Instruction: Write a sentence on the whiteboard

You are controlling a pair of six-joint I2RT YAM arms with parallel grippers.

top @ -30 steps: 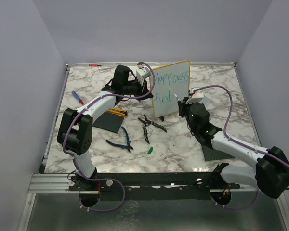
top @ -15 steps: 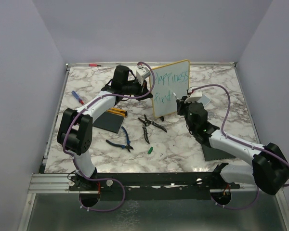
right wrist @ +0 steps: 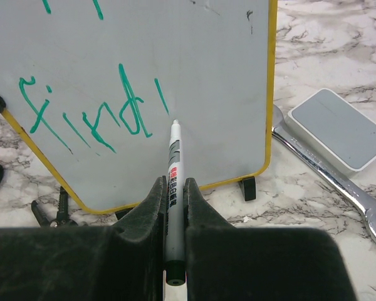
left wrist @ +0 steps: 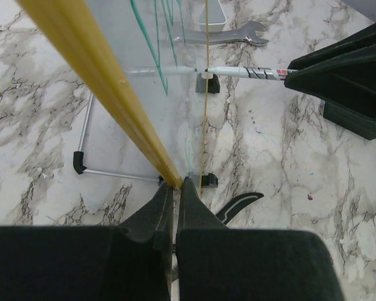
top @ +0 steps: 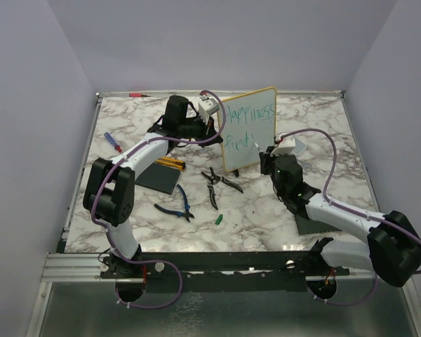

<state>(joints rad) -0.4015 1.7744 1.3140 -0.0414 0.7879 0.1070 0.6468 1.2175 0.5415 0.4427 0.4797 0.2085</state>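
**Marker Tip at the Whiteboard, Second Line Part Written**

The small upright whiteboard (top: 249,130) with a thin yellow rim stood toward the far middle of the marbled bench (top: 266,210). Its teal-green handwritten sentence (right wrist: 88,116) ran in two lines, "Happiness" above "find" and one lone stroke, with bare white right of that stroke. The right gripper (right wrist: 173,183) was clamped on a white marker pen (right wrist: 173,153), tip at the whiteboard's face. The left gripper (left wrist: 175,185) pinched the rim's left edge. One silver wrench (right wrist: 329,185) and one pale slab (right wrist: 341,128) lay beside the whiteboard's right foot. The right wrist view cut off the top line. Two dark grey square pads (top: 158,179) lay flat, the right one partly under an arm.
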